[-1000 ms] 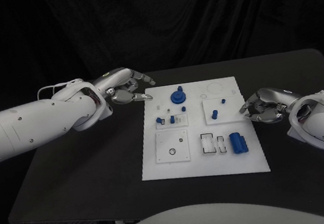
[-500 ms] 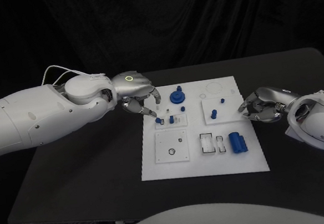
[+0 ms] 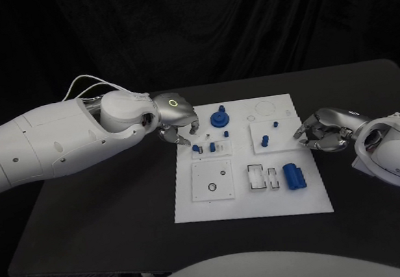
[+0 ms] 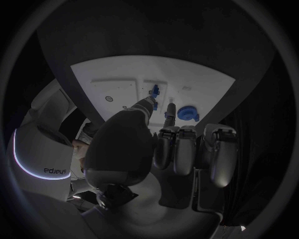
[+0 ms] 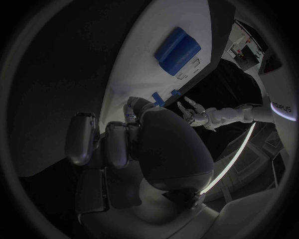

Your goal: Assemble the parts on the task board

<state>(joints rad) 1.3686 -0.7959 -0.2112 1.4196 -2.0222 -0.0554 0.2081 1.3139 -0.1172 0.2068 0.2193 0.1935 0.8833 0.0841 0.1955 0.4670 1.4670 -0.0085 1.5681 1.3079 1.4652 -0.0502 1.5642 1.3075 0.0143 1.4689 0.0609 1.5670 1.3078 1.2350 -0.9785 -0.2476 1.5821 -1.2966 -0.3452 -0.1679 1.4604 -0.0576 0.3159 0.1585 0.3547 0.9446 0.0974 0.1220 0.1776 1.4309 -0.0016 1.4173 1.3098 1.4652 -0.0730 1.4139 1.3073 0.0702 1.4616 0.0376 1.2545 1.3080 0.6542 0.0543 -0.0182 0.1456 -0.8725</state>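
L silver hand hovers over white rectangular task board's far-left corner, fingers apart, empty. R silver hand curled, empty, beside board's right edge. Small blue plastic parts on board.

White rectangular task board lying flat at the middle of the table, its long side running near to far. Far left: a round blue part with an upright stem. Just nearer, small blue pegs stand in a raised white block at the left edge. Right of centre, two short blue pegs stand on a second block. Near right: a blue cylinder lies on its side beside rectangular slots.
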